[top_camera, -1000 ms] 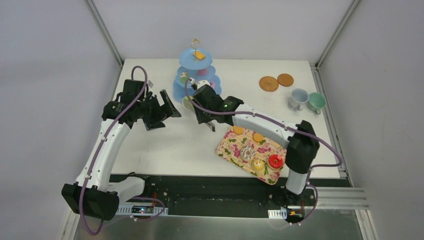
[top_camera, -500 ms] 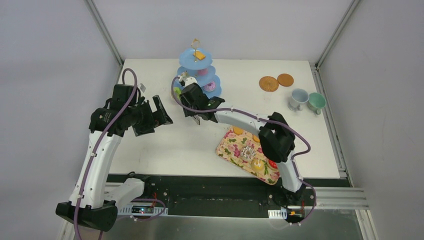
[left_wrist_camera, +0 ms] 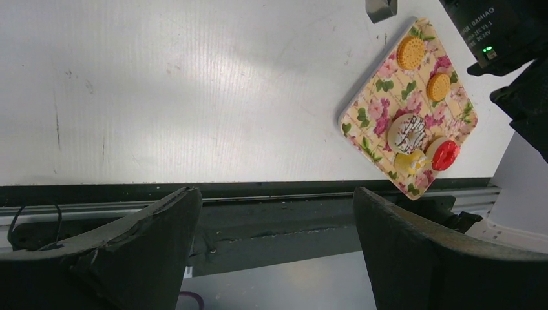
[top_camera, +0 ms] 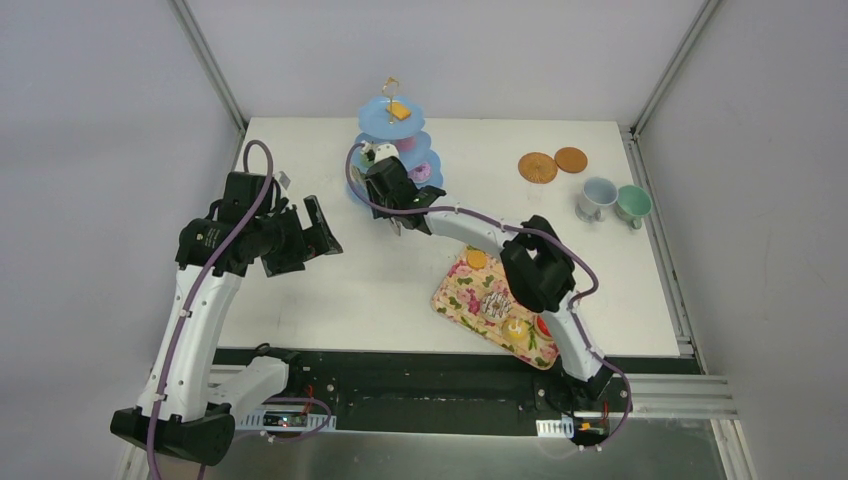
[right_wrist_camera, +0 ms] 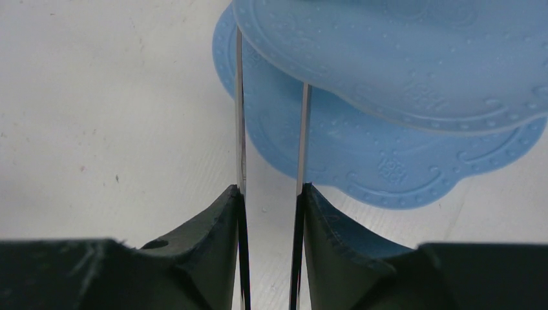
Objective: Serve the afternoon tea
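Near the front edge the flowered tray (left_wrist_camera: pixel 371 113) carries orange biscuits (left_wrist_camera: pixel 410 52), a white donut (left_wrist_camera: pixel 407 132), a yellow cupcake (left_wrist_camera: pixel 411 161) and a red donut (left_wrist_camera: pixel 444 155), at two o'clock of the left gripper (left_wrist_camera: pixel 274 194), whose jaws are spread wide and empty (overhead, the right arm (top_camera: pixel 470 225) covers one biscuit and most of the red donut). Farther back the right gripper (right_wrist_camera: pixel 271 129) faces the blue tiered stand (right_wrist_camera: pixel 388 148) at its twelve o'clock, blades a narrow gap apart, tips hidden under a tier, so I cannot tell whether they pinch anything; a pink donut (top_camera: pixel 406 147) sits on the bottom tier.
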Action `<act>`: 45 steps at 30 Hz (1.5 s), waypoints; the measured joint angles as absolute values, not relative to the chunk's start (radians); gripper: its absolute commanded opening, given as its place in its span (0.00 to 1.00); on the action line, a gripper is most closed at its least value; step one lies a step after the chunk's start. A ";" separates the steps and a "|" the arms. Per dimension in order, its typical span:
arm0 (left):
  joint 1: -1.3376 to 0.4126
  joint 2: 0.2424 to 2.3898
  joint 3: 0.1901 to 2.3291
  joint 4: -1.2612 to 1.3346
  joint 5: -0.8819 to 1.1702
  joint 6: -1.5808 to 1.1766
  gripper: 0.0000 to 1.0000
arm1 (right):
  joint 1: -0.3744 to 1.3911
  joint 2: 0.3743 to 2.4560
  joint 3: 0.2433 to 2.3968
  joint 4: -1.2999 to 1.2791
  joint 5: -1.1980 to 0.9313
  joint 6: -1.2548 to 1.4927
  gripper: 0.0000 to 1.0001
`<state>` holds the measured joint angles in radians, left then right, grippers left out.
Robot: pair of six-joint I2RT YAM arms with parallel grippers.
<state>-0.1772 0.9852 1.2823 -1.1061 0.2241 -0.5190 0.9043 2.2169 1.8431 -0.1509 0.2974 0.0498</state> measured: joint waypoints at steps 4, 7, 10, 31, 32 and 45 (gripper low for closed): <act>-0.177 0.988 1.289 -1.113 0.224 -0.511 0.91 | 0.902 2.259 1.874 -0.142 0.310 0.040 0.38; -0.177 0.993 1.303 -1.120 0.224 -0.506 0.91 | 0.902 2.283 1.884 -0.141 0.317 0.036 0.46; -0.177 1.002 1.319 -1.123 0.224 -0.505 0.91 | 0.902 2.307 1.909 -0.141 0.328 0.030 0.53; -0.177 1.022 1.299 -1.069 0.234 -0.531 0.92 | 0.905 2.164 1.724 -0.172 0.274 0.033 0.54; -0.177 1.022 1.293 -1.060 0.234 -0.533 0.91 | 0.908 2.127 1.684 -0.179 0.267 0.035 0.53; -0.177 1.103 1.226 -0.893 0.288 -0.589 0.91 | 0.939 1.675 1.414 -0.348 0.184 0.049 0.51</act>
<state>-0.1772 1.1034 1.2263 -0.8928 0.2882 -0.5892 0.9390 1.6752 1.4143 -0.3477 0.1844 0.0486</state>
